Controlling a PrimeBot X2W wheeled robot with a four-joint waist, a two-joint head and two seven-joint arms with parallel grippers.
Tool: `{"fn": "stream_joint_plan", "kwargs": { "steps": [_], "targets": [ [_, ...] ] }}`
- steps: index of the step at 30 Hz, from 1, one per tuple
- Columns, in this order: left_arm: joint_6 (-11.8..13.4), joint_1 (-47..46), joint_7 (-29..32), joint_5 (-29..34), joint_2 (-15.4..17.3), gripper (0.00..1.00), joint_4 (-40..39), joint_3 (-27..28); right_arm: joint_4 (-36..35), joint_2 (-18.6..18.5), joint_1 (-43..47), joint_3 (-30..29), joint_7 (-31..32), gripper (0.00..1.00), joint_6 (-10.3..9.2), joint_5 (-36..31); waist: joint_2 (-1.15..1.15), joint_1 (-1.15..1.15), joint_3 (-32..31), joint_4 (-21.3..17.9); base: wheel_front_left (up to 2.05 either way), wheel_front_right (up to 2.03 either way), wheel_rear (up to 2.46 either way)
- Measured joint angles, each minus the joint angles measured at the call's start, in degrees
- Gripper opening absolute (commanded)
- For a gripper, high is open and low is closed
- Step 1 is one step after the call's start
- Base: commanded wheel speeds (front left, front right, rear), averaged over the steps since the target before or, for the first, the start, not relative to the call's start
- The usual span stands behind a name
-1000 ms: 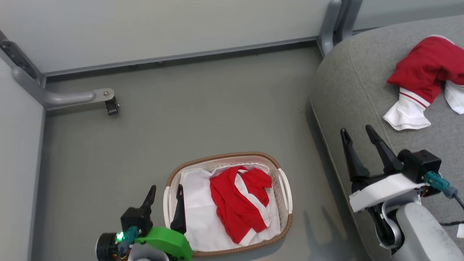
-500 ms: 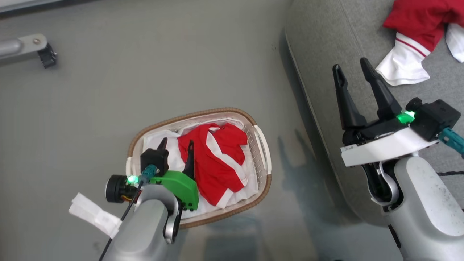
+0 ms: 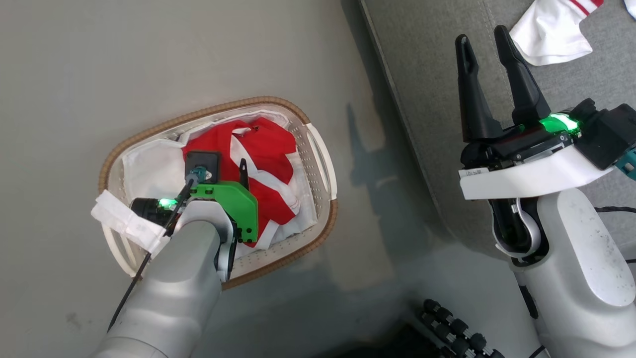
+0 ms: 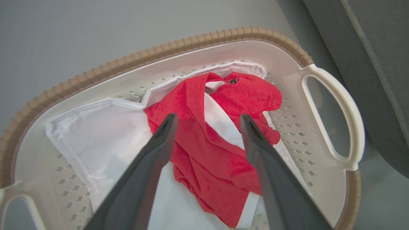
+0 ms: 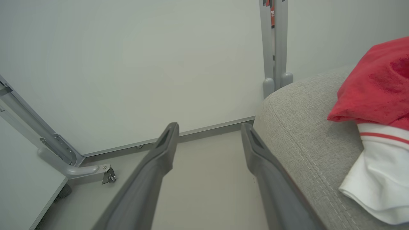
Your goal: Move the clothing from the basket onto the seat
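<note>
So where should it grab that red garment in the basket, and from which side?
Probably the raised red fold across the middle of the clothing, from straight above: the basket walls block a sideways approach, and that ridge bunches up off the flat white liner. The open left gripper hangs over it, a finger either side.

I can't read any text from here. There's a small printed label (image 3: 472, 173) on the white bracket (image 3: 526, 176) behind the right gripper (image 3: 480, 33), but its characters are too small for me to make out. A red sticker (image 5: 272, 14) on the grey post (image 5: 279, 48) carries white marks, equally illegible.
</note>
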Motion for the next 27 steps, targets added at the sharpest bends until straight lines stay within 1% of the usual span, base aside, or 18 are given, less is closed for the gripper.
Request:
{"fn": "stream_joint_plan", "kwargs": {
  "steps": [6,11,13,17,20,27],
  "targets": [
    [1.8,-3.8,3.1,-4.8,0.0,1.0,3.6,-1.7,-0.3,1.1,-1.0,0.8,0.0,1.0,0.0,0.6,0.0,0.0,4.7,-2.5,0.0,0.0,0.0],
    [2.3,-6.7,4.2,-6.5,0.0,1.0,5.6,-3.0,-1.2,1.9,-1.9,1.4,0.0,1.0,0.0,0.9,0.0,0.0,7.9,-4.6,0.0,0.0,0.0],
    [3.1,-7.7,4.5,-7.0,0.0,1.0,6.9,-3.4,-1.7,2.1,-2.3,2.2,0.0,1.0,0.0,1.2,0.0,0.0,9.1,-5.4,0.0,0.0,0.0],
    [5.5,-9.7,5.4,-6.9,0.1,1.0,9.7,-4.3,-2.6,2.4,-3.5,2.6,0.0,1.0,0.0,1.3,0.0,0.0,11.0,-7.0,0.0,0.0,0.0],
    [7.3,-10.5,6.7,-5.5,0.0,1.0,11.1,-5.9,-3.0,2.5,-3.6,2.1,0.0,1.0,0.0,1.3,0.0,0.0,12.2,-7.8,0.0,0.0,0.0],
    [9.1,-11.8,12.1,-1.7,0.7,1.0,12.3,-10.5,-3.2,2.7,-3.2,2.2,0.0,1.0,0.0,1.2,0.0,0.0,13.6,-8.1,0.0,0.0,0.0]
  ]
}}
